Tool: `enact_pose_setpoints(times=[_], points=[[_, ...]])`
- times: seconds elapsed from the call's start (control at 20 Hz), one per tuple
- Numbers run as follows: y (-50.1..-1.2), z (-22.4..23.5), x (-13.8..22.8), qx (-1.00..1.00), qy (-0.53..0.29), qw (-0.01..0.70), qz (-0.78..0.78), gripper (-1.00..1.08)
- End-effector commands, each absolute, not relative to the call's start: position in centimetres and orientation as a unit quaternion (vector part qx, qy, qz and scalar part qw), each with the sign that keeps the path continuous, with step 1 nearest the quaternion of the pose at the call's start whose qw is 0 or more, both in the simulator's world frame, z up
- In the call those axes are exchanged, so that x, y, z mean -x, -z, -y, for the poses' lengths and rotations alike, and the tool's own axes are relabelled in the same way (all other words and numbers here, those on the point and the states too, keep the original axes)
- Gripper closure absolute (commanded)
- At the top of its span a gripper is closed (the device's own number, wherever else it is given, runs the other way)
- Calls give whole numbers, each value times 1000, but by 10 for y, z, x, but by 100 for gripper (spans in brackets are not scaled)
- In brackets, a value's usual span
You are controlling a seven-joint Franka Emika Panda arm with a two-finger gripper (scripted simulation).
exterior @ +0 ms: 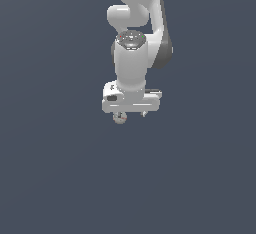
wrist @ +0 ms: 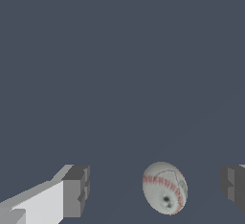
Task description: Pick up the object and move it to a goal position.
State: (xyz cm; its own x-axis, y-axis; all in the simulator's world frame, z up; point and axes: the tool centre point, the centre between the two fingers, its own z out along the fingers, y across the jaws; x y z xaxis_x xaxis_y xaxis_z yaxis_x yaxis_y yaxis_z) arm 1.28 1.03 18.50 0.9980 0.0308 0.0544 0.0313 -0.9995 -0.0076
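The object, a tiny off-white ball [exterior: 120, 118] with red stitch marks, lies just under the white gripper bar, toward the exterior view's left end of it. In the wrist view the ball [wrist: 165, 188] sits between the two dark finger pads [wrist: 76, 189], with a gap on either side, and it is nearer to one finger than the other. My gripper [exterior: 132, 114] points straight down over it and is open, its fingers touching nothing. In the wrist view the gripper [wrist: 154, 189] straddles the ball.
A plain dark blue-grey surface [exterior: 60, 178] fills both views. The white arm [exterior: 132, 28] rises behind the gripper toward the top of the exterior view. No goal marker shows.
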Motion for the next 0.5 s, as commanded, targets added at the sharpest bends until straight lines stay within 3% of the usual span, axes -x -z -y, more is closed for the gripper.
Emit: enact_pose_setpoints(times=[0.0, 0.45], points=[[-185, -10, -13, 1000, 27, 4, 16, -92], [-190, 14, -10, 1000, 29, -4, -2, -92]])
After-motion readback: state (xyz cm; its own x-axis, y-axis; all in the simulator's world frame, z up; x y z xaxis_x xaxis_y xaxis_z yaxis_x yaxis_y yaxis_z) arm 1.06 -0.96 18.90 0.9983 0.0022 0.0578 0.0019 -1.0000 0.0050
